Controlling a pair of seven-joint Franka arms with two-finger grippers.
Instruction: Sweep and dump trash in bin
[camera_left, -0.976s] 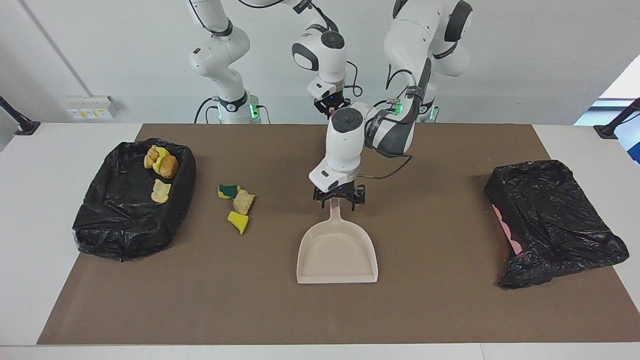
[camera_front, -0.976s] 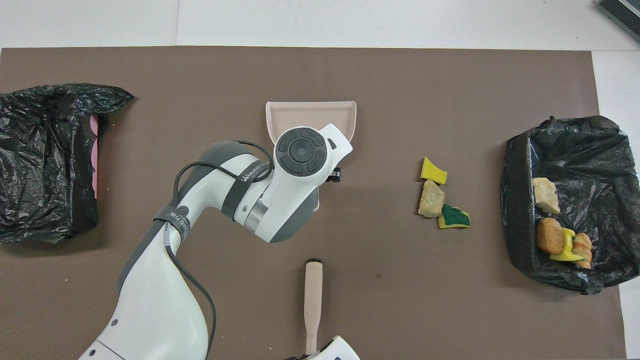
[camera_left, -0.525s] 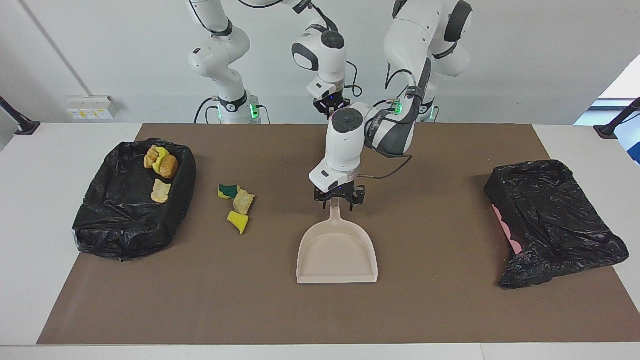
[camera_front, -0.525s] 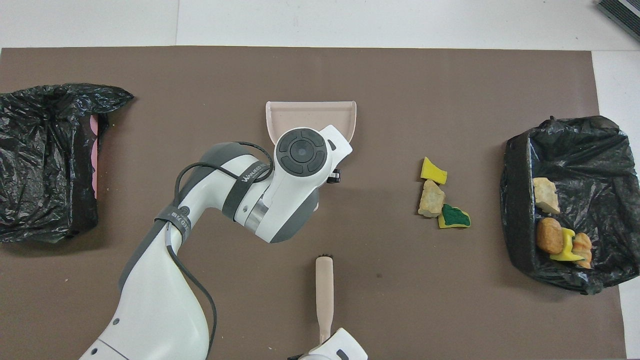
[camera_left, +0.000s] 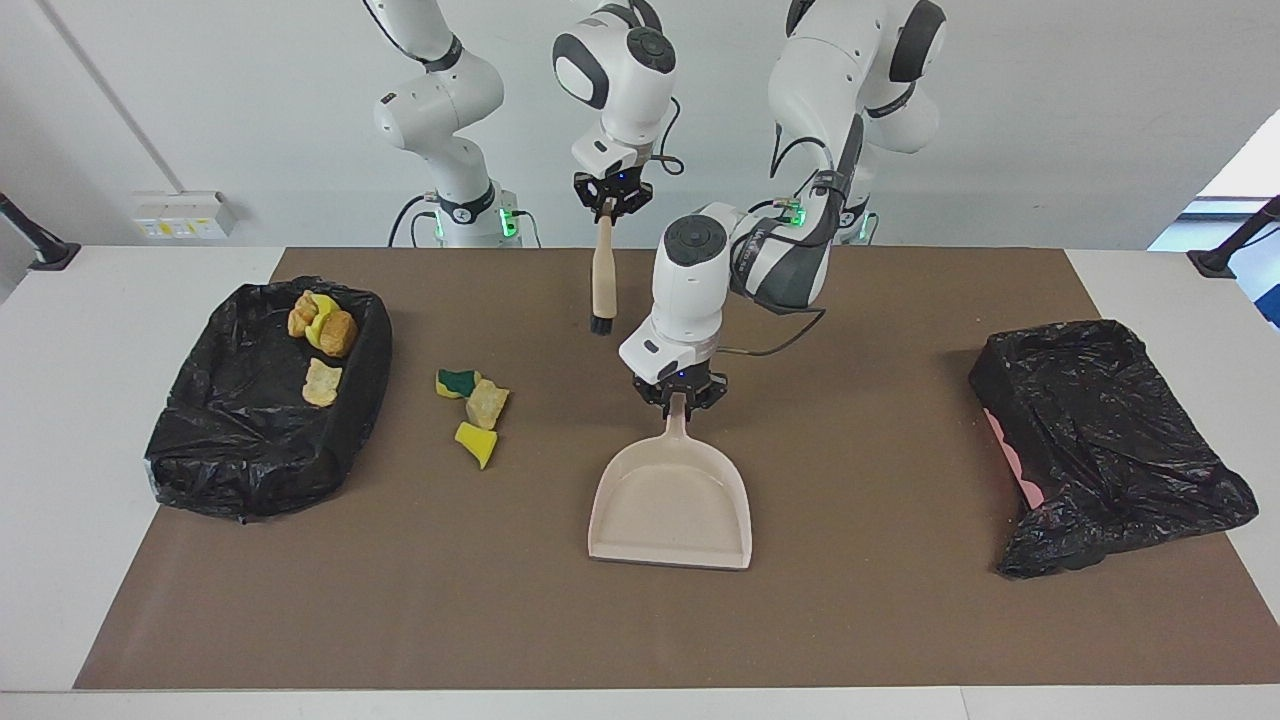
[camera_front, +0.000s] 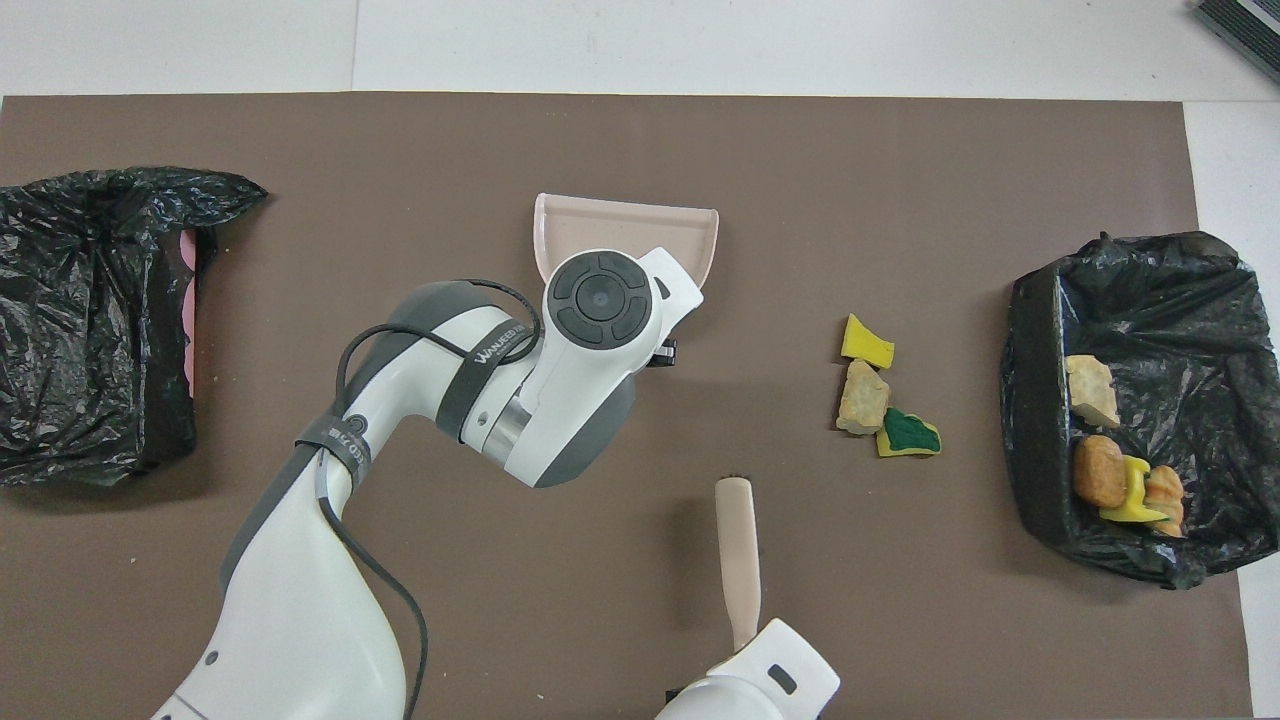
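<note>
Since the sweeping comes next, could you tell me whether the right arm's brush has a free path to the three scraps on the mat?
Probably yes: the brush hangs above bare mat, nothing between it and the scraps.

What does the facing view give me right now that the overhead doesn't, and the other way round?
Facing only: the left tool shut on the dustpan handle, and the right tool holding the brush hanging bristles down, clear of the mat.
Overhead only: the left arm's wrist covers the dustpan handle, and the right tool is only partly in frame; the pink side of the bin at the left arm's end shows plainly.
Both: three scraps on the mat beside the other bin, which holds more scraps.
</note>
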